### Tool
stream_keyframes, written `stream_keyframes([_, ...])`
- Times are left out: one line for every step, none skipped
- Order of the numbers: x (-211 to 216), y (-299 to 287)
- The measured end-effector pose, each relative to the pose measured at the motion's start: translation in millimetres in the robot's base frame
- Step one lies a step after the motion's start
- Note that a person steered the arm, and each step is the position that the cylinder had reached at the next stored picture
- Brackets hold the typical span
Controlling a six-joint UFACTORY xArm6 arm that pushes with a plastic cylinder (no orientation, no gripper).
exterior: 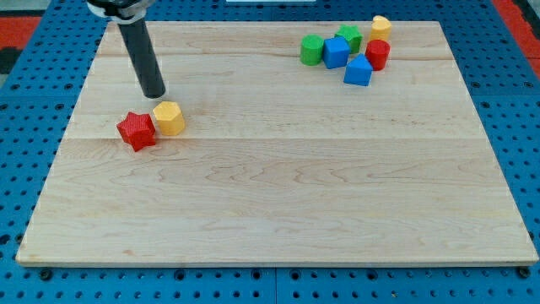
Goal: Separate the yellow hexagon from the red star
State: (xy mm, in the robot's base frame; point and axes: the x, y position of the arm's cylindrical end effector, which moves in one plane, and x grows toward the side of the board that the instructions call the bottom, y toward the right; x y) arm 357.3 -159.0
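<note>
The yellow hexagon (170, 118) sits on the wooden board at the view's left, touching the red star (136, 131), which lies just to its left and slightly lower. My tip (154, 94) rests on the board just above the yellow hexagon, a little to its upper left, with a small gap between them. The dark rod rises from the tip toward the view's top left.
A cluster of blocks sits at the view's top right: a green cylinder (312, 50), a blue block (336, 52), a green block (348, 36), a red cylinder (377, 55), a blue block (358, 71) and a yellow block (381, 27). The board edge (278, 260) runs along the bottom.
</note>
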Motion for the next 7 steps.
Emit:
stream_keyframes([19, 54])
stream_keyframes([59, 35])
stream_keyframes([25, 24])
stream_keyframes([23, -30])
stream_keyframes([23, -30])
stream_keyframes([35, -20])
stream_keyframes([119, -18])
